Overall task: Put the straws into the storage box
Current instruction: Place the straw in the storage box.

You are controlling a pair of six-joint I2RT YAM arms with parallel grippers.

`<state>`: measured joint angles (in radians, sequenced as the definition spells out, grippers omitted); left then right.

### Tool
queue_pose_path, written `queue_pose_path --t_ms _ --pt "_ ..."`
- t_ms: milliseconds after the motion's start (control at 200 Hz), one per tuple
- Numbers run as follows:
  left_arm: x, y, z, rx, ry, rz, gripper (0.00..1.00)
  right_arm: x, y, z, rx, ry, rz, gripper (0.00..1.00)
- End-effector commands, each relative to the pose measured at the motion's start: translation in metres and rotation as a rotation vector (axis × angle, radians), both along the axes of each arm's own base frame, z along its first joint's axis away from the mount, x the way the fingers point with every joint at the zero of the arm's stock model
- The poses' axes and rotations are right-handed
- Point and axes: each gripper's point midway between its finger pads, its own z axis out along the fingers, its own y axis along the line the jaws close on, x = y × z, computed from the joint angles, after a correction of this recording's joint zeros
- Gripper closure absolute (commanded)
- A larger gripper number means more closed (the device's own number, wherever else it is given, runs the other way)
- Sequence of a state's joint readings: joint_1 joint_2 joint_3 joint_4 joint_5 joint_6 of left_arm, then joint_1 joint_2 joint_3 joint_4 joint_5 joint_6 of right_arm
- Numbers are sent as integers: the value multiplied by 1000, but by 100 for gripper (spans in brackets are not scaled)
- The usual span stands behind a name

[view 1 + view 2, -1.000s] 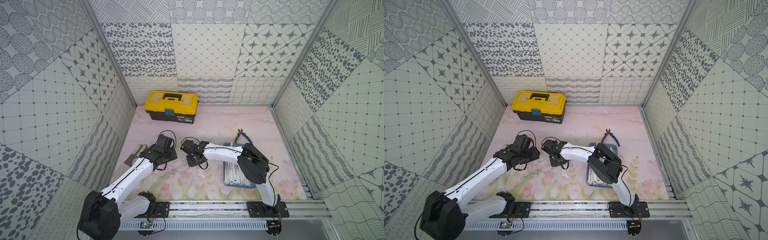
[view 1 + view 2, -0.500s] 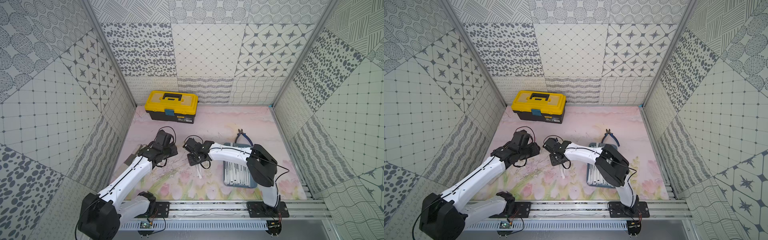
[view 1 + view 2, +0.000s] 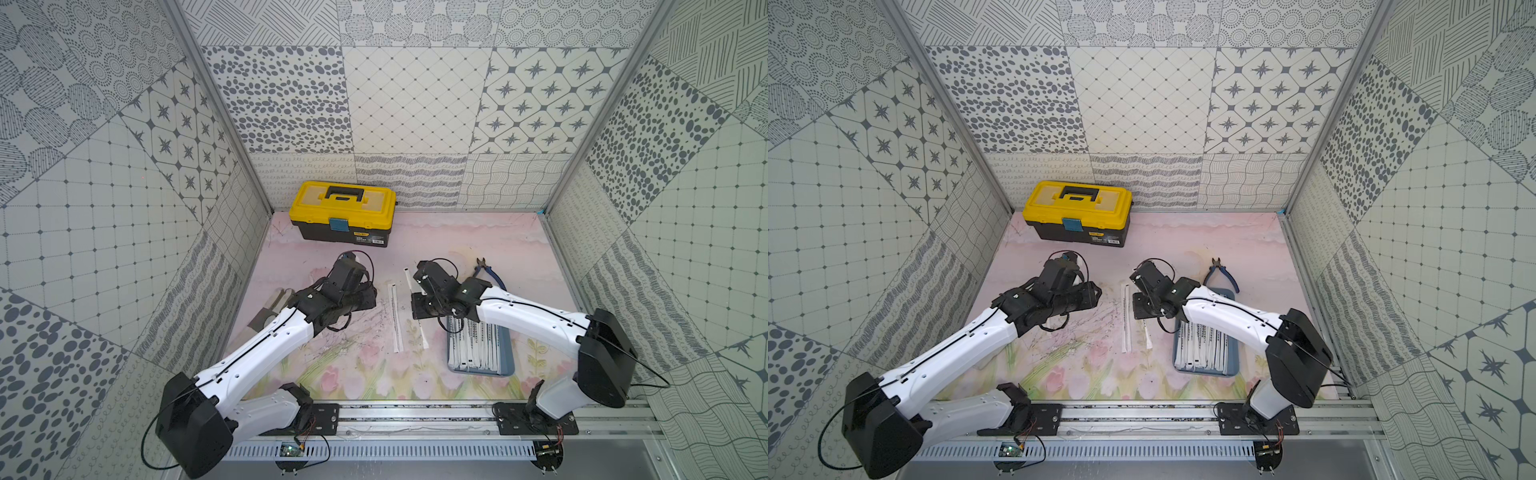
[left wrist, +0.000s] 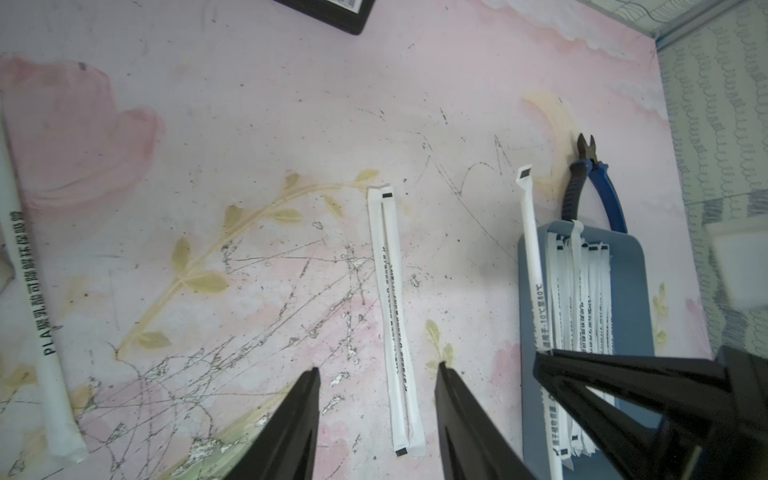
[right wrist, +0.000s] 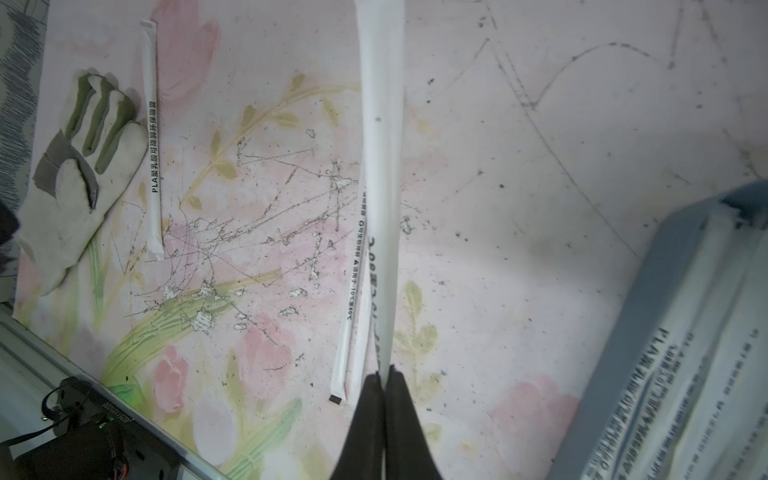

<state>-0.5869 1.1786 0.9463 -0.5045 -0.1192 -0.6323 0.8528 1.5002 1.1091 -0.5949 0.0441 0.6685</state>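
In both top views the right gripper (image 3: 422, 294) is pinching one straw. This held straw (image 3: 425, 338) is slanting just beside the tray (image 3: 508, 357). Many straws (image 3: 473, 345) are lying lengthwise in the tray. The left gripper (image 3: 1096, 295) is hovering near two loose straws (image 3: 1125, 320), which are lying on the mat (image 3: 415, 232) between the two arms. A toolbox (image 3: 345, 212) is sitting at the back, and pliers (image 3: 490, 272) are lying just behind the tray.

In the left wrist view the left fingers (image 4: 299, 424) are standing apart, gripping nothing. The loose straws are showing on the mat between and beyond them. The held straw is running along the tray's edge, with the right gripper's dark fingers closing on it.

In the right wrist view the right fingers (image 5: 370, 415) are pressing together on the held straw, which is lifted off the mat and crossing over the two loose straws. A fourth straw (image 5: 151, 137) is lying beside a glove (image 5: 79, 166), well apart from the tray.
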Motion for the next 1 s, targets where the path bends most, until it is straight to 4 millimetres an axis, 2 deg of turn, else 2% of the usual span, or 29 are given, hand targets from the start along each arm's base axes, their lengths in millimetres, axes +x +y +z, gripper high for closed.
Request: queue_pose_path --t_ms 0,120,210,265,355,495,650,850,996 --pt "5 -46 13 -19 -74 -87 51 0 -47 12 20 -1 -102 95" --pt "2 -79 8 -40 -76 -157 51 1 -110 9 -10 13 -220 96" --pt "-1 -100 0 -45 -61 -202 51 -1 -154 -4 -62 45 -306 96" --pt "-2 -108 -5 -45 -49 -219 51 -2 -172 -13 -96 68 -338 96" --pt "-4 -117 -12 -51 -31 -241 51 -2 -189 -24 -170 72 -355 96" --pt "-4 -116 -17 -39 -28 -243 50 -2 -184 -44 -204 116 -317 96" --pt "-6 -116 -23 -26 -15 -249 50 13 -166 -41 -178 67 -297 96" --pt "-7 -118 -31 -31 4 -255 50 35 -151 -55 -180 71 -291 96" --pt "-8 -115 -34 -18 3 -253 50 30 -145 -77 -190 126 -284 95"
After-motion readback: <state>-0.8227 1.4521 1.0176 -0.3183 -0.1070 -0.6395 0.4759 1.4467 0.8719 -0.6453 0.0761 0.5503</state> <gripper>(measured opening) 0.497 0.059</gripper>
